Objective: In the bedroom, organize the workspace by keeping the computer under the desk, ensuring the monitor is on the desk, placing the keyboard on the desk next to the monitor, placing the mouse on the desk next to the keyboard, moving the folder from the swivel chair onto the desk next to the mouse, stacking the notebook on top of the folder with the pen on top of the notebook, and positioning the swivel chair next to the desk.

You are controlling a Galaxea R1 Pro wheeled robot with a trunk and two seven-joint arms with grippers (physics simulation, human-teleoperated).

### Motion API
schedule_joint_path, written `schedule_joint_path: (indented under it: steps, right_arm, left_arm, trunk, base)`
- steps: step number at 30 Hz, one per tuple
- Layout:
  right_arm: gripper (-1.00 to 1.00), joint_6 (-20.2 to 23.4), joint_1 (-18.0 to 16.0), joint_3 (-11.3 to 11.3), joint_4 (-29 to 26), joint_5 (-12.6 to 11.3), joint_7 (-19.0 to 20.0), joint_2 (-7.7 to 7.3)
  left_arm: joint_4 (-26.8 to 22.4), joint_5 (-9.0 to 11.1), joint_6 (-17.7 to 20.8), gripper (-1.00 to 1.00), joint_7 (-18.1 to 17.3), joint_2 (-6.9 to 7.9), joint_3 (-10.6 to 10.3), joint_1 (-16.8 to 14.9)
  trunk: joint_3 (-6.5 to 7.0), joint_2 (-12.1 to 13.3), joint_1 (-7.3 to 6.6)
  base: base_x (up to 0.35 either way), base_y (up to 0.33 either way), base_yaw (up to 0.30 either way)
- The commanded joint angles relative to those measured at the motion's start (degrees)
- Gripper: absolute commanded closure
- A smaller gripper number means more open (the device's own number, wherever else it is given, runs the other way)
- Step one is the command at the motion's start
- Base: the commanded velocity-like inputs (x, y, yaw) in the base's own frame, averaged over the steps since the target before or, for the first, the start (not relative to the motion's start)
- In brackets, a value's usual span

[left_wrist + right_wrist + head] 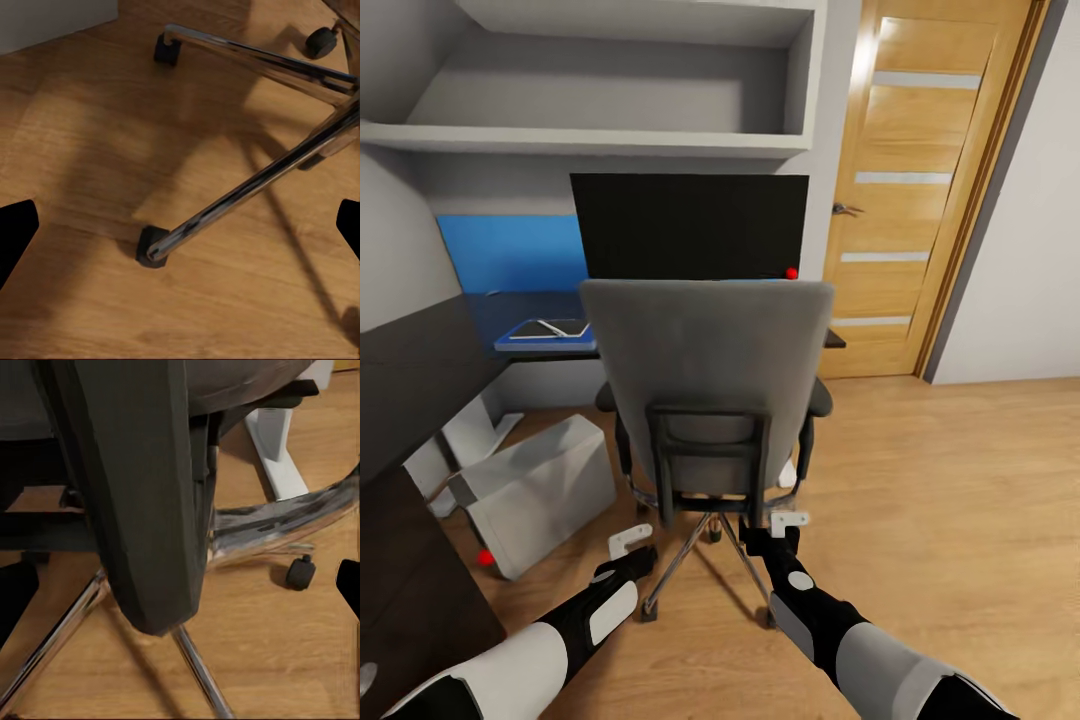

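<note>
You have the swivel chair [715, 400] directly ahead with its back toward you, drawn up to the front edge of the counter [420, 380], which suits the last step of setting it beside the desk. Both arms reach low behind it: the left pincer [632, 545] hangs over the floor by the chrome base [255, 180], fingers spread and holding nothing; the right pincer [788, 524] sits just behind the lower backrest, also spread and empty, probably to nudge or steer the chair. One monitor [690, 227] stands at the counter's rear edge. One blue folder [545, 335] lies on the counter left of the chair, carrying one grey notebook [560, 327]; whether a pen rests there is too small to tell. One computer [535, 490] stands on the floor under the counter's left wing.
</note>
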Motion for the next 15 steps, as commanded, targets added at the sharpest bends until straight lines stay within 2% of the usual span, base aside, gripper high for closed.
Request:
schedule_joint_path:
  steps: [1,15]
  right_arm:
    - [-1.0,-0.2,-0.05,0.49,0.02,-0.38,-0.35,-0.01]
    - [-1.0,-0.2,-0.05,0.47,0.04,-0.38,-0.35,-0.06]
  left_arm:
    - [-0.03,0.6,-0.33,-1.0,0.29,0.02,-0.48,-0.05]
    - [-0.03,0.63,-0.33,-1.0,0.29,0.02,-0.46,-0.05]
  trunk:
    - [-0.05,-0.03,-0.05]
    - [-0.05,-0.03,-0.05]
  base:
    - [-0.316,0.0,0.0]
    - [-0.332,0.0,0.0]
